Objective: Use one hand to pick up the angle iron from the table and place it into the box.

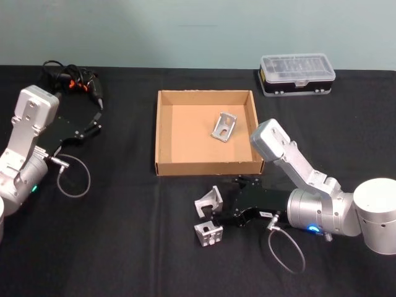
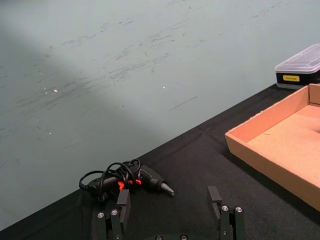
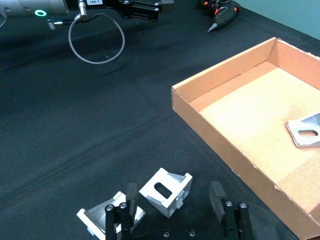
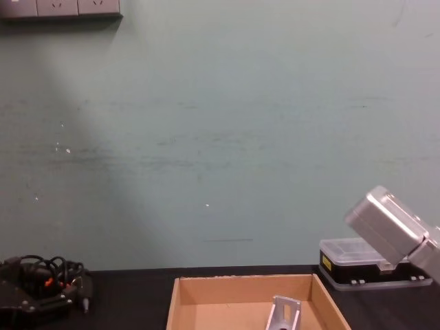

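Note:
The tan cardboard box (image 1: 204, 164) sits mid-table, and one silver angle iron (image 1: 224, 126) lies inside it, also seen from the chest (image 4: 285, 313) and the right wrist (image 3: 306, 131). Two more angle irons rest on the black table in front of the box. My right gripper (image 1: 218, 213) is low over the table and open. One angle iron (image 3: 167, 190) lies between its fingers (image 3: 216, 192). The other angle iron (image 3: 102, 217) lies just outside one finger. My left gripper (image 1: 93, 127) is parked at the far left, open (image 2: 169, 200) and empty.
A black hot glue gun with a coiled cord lies at the back left. A black plastic case (image 1: 297, 74) with a clear lid stands at the back right. A loop of cable (image 1: 288, 250) hangs from my right wrist. The wall stands behind the table.

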